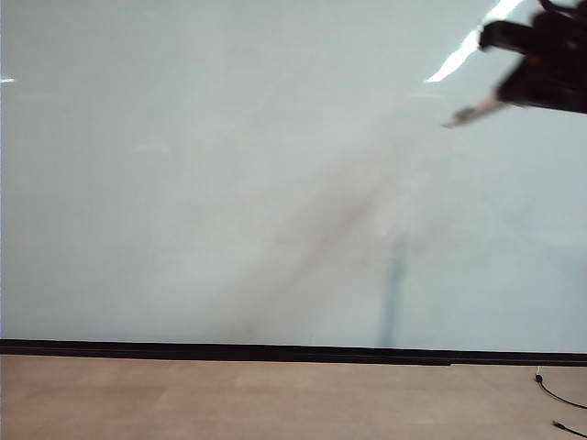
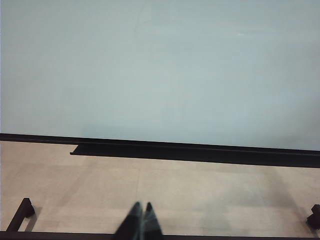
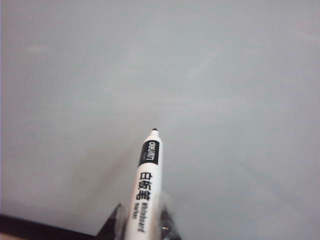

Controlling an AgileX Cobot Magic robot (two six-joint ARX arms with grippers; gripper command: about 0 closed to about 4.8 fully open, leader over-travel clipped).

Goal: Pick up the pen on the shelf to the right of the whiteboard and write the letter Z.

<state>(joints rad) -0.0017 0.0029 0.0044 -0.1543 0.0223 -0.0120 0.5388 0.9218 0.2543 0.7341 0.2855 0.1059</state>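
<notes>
The whiteboard (image 1: 229, 183) looks smooth and shiny, with a bright streak of light on it; the black strip (image 1: 275, 350) along its lower edge looks dull; the tan surface (image 1: 229, 403) below looks like wood, flat and not shiny; the pen (image 3: 145, 195) looks like smooth white plastic with black print and a dark tip; the right gripper (image 3: 142, 225), closed on the pen up by the board, has clear, glossy pads; the left gripper (image 2: 141, 222), low over the wood with its fingers together, looks dark and a little shiny.

right claw (image 1: 500, 99) gripping pen (image 1: 470, 114), before whiteboard (image 1: 229, 183)
</notes>
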